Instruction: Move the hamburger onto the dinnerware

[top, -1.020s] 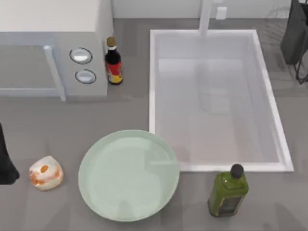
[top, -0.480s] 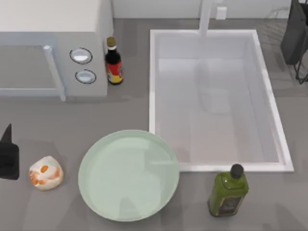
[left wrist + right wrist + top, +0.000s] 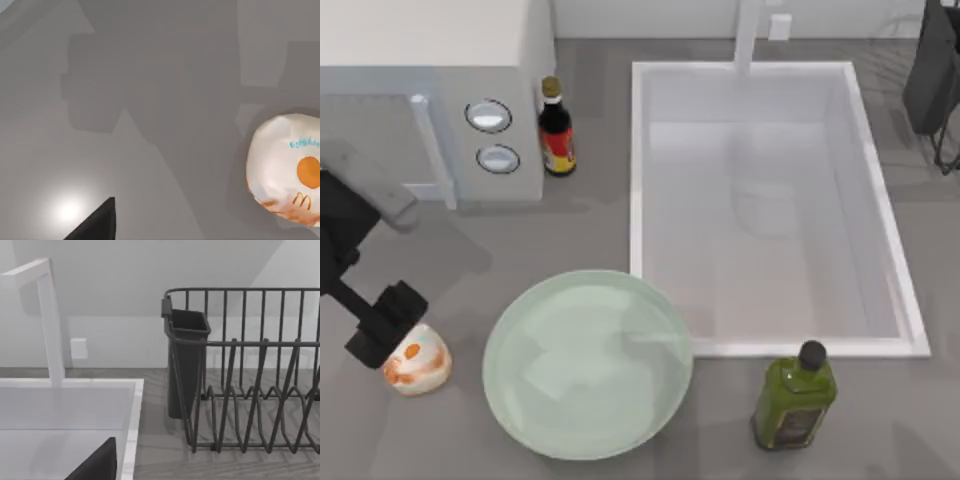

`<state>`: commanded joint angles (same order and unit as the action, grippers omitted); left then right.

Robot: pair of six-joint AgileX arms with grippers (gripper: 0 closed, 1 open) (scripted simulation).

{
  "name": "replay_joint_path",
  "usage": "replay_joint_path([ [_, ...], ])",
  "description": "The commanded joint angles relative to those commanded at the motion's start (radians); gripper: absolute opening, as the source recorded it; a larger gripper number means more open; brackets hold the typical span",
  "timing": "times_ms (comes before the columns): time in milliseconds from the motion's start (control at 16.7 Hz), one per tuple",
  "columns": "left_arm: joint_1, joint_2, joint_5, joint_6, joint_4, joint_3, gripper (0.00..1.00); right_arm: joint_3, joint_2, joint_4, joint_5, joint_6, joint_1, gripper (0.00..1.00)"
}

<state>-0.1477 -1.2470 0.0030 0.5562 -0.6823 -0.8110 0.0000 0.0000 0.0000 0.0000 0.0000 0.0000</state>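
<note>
The hamburger [image 3: 417, 362] is a small cream-white lump with orange-red patches, lying on the grey counter left of the dinnerware [image 3: 588, 364], a wide pale mint-green plate. My left gripper [image 3: 383, 326] hovers just above and to the left of the hamburger, its dark body overlapping the lump's upper left edge. In the left wrist view the hamburger [image 3: 287, 170] sits off to one side and one dark fingertip [image 3: 97, 225] shows well apart from it, nothing held. My right arm [image 3: 932, 70] stays out of the top view.
A microwave [image 3: 430, 100] stands at the back left with a dark sauce bottle [image 3: 556, 130] beside it. A white sink [image 3: 770, 200] takes up the right middle. A green oil bottle [image 3: 795, 398] stands right of the plate. A dish rack [image 3: 240, 370] is by the right arm.
My left arm has swung in from the left edge, and its gripper now hangs right over the hamburger's upper left side. The hamburger and plate have not moved.
</note>
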Motion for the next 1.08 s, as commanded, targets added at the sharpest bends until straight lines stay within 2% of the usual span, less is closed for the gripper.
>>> replay_joint_path([
  [240, -0.043, -0.293, -0.003, 0.147, -0.177, -0.176, 1.0, 0.0, 0.0, 0.0, 0.0, 0.0, 0.0, 1.0],
  [480, -0.069, -0.425, -0.002, 0.224, -0.272, -0.251, 1.0, 0.0, 0.0, 0.0, 0.0, 0.0, 0.0, 1.0],
  [840, -0.066, -0.43, -0.002, 0.228, -0.273, -0.25, 1.0, 0.0, 0.0, 0.0, 0.0, 0.0, 0.0, 1.0],
  [1080, -0.069, -0.489, -0.002, 0.232, -0.158, -0.192, 1.0, 0.0, 0.0, 0.0, 0.0, 0.0, 0.0, 1.0],
])
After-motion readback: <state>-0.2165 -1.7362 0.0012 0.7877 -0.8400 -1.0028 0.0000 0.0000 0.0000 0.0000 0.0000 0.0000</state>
